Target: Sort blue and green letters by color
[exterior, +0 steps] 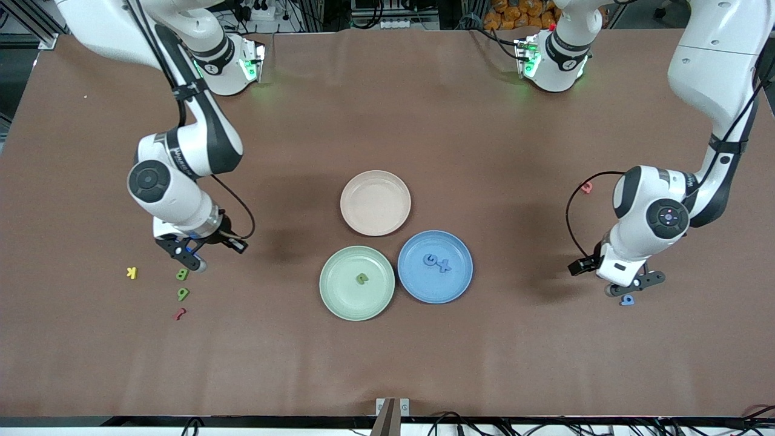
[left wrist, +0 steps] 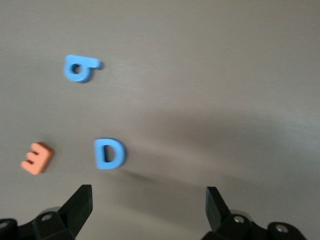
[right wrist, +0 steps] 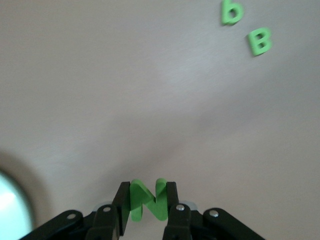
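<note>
My right gripper (right wrist: 148, 200) is shut on a green N (right wrist: 147, 201) and holds it above the table; in the front view the gripper (exterior: 192, 261) is beside the green B (exterior: 182, 274). The green B (right wrist: 260, 41) and green 6 (right wrist: 231, 12) lie on the table. My left gripper (left wrist: 148, 205) is open and empty, above the table close to the blue D (left wrist: 109, 153); the blue 9 (left wrist: 80, 67) lies farther off. In the front view this gripper (exterior: 629, 289) hangs over one blue piece (exterior: 627, 300). The green plate (exterior: 330, 300) holds a green piece (exterior: 362, 279). The blue plate (exterior: 457, 284) holds two blue pieces (exterior: 437, 262).
An empty pink plate (exterior: 375, 202) stands farther from the front camera than the two other plates. A yellow K (exterior: 132, 272), the green 6 (exterior: 183, 294) and a dark red squiggle (exterior: 179, 313) lie near my right gripper. An orange E (left wrist: 37, 158) lies beside the D.
</note>
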Motion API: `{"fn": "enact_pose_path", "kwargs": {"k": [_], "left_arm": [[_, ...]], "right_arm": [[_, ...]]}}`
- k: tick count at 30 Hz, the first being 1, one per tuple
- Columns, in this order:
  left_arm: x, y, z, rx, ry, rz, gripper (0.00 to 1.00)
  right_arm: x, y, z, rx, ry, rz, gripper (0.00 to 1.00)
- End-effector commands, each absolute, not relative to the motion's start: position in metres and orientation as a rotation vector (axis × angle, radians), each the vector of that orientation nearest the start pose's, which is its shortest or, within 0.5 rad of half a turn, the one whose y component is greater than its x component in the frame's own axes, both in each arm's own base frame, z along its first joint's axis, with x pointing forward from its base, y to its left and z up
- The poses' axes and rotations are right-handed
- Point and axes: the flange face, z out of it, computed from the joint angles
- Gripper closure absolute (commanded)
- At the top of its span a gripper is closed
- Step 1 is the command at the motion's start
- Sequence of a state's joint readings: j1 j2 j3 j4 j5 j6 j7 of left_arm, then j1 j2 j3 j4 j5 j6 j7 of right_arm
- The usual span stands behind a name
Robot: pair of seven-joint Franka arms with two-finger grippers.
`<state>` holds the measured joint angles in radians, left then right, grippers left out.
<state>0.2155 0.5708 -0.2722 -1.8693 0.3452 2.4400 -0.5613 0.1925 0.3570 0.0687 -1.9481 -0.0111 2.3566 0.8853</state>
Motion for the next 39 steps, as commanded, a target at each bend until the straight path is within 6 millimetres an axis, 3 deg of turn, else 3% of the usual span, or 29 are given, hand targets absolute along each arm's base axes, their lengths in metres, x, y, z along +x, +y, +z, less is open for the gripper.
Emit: {"fn": "enact_pose_path", "kwargs": {"k": [1, 12, 23, 26, 36, 39], "left_arm": [[0.633, -0.002, 0.218, -3.039, -0.463, -0.084, 0.00], [0.645, 0.001, 0.202, -3.052, -0.468, -0.075, 0.00], [0.654, 0.018, 0.187, -3.047, -0.454, -0.075, 0.00], [0.654, 0.026, 0.187, -3.046, -0.463, -0.076, 0.00], [0.655, 0.025, 0.179, -3.061, -0.449, -0.095, 0.00], [0.654, 0.025, 0.177, -3.063, -0.449, -0.092, 0.11]], "right_arm": [[0.621, 0.191, 0.313, -2.851, 1.023, -0.017, 1.00], [0.646, 0.258, 0.316, -2.780, 1.066, 0.002, 1.00], [0.661, 0.326, 0.297, -2.713, 1.156, -0.009, 1.00], [0.662, 0.333, 0.290, -2.711, 1.154, -0.006, 1.00], [0.660, 0.370, 0.261, -2.744, 1.089, -0.014, 1.00], [0.660, 0.374, 0.253, -2.756, 1.078, -0.015, 1.00]]}}
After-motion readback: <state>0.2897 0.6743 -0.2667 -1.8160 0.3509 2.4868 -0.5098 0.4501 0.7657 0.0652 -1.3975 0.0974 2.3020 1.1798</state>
